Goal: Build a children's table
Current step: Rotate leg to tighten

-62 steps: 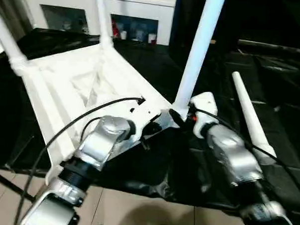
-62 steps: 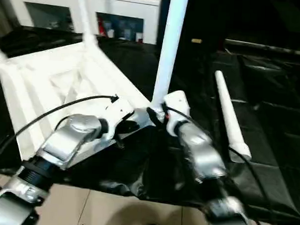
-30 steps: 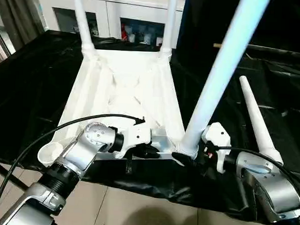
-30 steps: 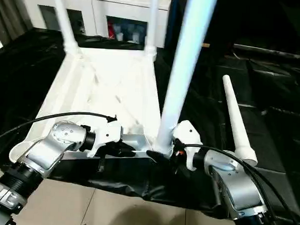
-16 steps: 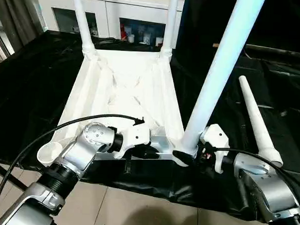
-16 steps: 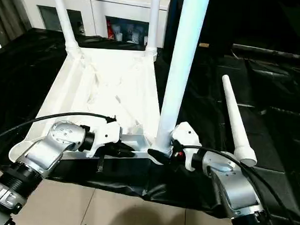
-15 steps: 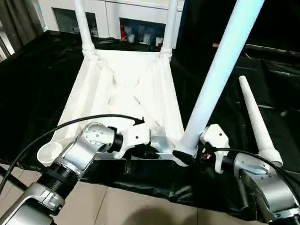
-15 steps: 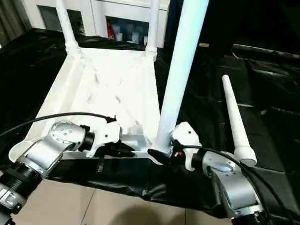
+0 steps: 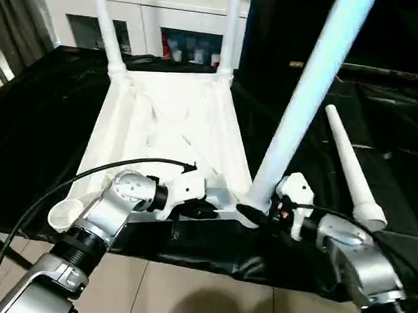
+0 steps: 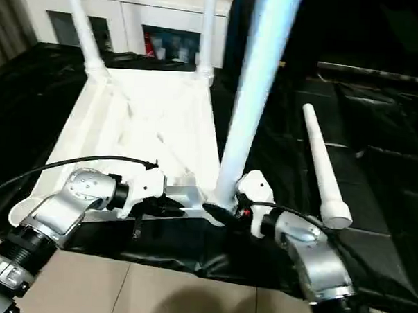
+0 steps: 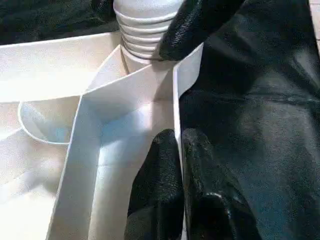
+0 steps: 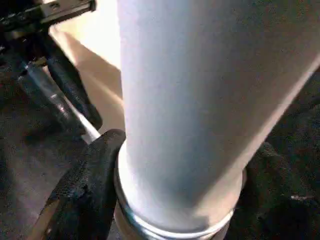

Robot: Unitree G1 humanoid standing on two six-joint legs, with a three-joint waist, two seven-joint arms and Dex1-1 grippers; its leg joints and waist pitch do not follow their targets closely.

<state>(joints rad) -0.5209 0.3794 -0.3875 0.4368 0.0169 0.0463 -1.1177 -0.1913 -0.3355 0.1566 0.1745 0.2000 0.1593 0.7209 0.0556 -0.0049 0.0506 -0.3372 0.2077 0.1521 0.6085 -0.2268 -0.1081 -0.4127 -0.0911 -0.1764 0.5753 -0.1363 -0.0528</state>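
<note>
The white table top (image 9: 169,120) lies upside down on a black cloth. Two legs (image 9: 103,27) (image 9: 230,32) stand in its far corner sockets. A third leg (image 9: 301,112) rises, leaning right, from the near right corner. My right gripper (image 9: 254,212) is shut around this leg's base, with a black finger (image 12: 85,185) pressed on either side. My left gripper (image 11: 179,150) is shut on the thin near rim wall of the table top, just left of that corner. A fourth leg (image 9: 350,169) lies loose on the cloth to the right. The near left socket (image 9: 66,213) is empty.
The black cloth (image 9: 37,121) covers the work surface and hangs over its near edge above a tiled floor (image 9: 189,294). A white glass-door cabinet (image 9: 166,23) stands behind the table top. A black cable (image 9: 90,175) arcs over my left forearm.
My right gripper's fingers have drawn in around the base of the near right leg. The left gripper keeps its hold on the rim. The view has shifted slightly.
</note>
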